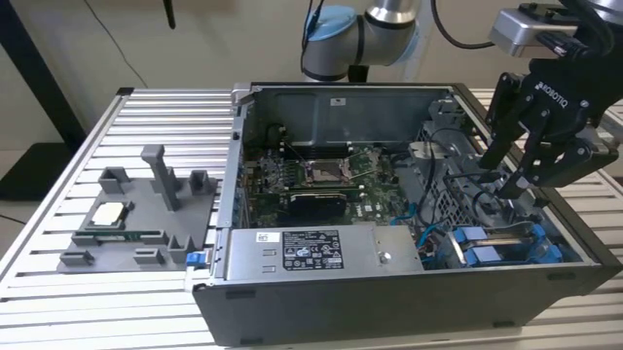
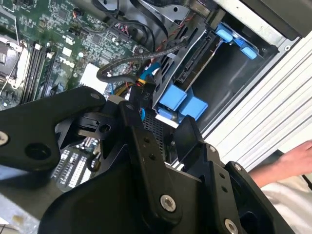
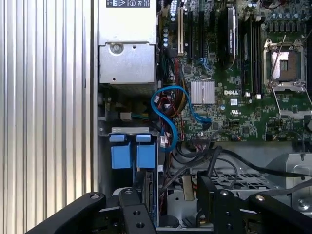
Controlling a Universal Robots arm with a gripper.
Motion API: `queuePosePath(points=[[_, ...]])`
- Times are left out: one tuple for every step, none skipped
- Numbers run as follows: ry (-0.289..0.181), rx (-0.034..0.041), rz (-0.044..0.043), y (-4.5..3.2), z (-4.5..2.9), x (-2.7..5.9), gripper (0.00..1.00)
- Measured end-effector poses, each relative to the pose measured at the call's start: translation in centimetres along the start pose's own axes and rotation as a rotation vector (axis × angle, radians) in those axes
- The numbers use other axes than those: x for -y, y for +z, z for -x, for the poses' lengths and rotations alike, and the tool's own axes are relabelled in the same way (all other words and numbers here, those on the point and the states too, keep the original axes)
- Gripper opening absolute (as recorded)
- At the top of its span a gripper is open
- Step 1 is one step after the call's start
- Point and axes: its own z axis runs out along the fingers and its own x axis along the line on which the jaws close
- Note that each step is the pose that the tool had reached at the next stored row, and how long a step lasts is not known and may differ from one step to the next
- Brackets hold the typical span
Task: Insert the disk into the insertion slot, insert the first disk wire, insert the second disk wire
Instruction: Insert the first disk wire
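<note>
Hovering over the grey insertion slot (image 1: 501,246) with bright blue rails, tool (image 1: 500,179) spread open, gripping nothing

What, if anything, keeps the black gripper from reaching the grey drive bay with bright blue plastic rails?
Likely nothing, so yes: the gripper hangs open above the drive bay in the open case; black cables lie close beside.

A slatted metal table (image 1: 146,109) carries an open computer case (image 1: 389,306) and, at the case's nine o'clock in the exterior view, a grey fixture plate (image 1: 136,192).
</note>
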Motion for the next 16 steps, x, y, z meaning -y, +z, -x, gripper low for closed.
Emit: queuePosePath(points=[[0.000,0.0001,0.0000,0.01,0.00,0.00,0.55],[0.000,0.0002,0.0000,0.02,0.00,0.00,0.55],[0.000,0.0001,0.0000,0.02,0.00,0.00,0.55],[0.000,0.0001,0.0000,0.02,0.00,0.00,0.55],[0.000,0.0002,0.0000,0.03,0.00,0.00,0.55],[0.000,0.0004,0.0000,0.04,0.00,0.00,0.55],[0.000,0.0012,0.0001,0.06,0.00,0.01,0.55],[0.000,0.0021,0.0001,0.09,0.00,0.01,0.55],[0.000,0.0036,0.0001,0.13,0.00,0.01,0.55],[-0.001,0.0059,0.0001,0.18,0.00,0.02,0.55],[-0.001,0.0088,0.0002,0.23,0.00,0.02,0.55],[-0.001,0.0136,0.0003,0.29,0.00,0.03,0.55],[-0.002,0.0202,0.0005,0.34,0.00,0.03,0.55],[-0.003,0.0294,0.0007,0.39,0.00,0.03,0.55],[-0.003,0.0414,0.0010,0.42,0.00,0.04,0.55],[-0.004,0.0526,0.0013,0.46,0.00,0.04,0.55]])
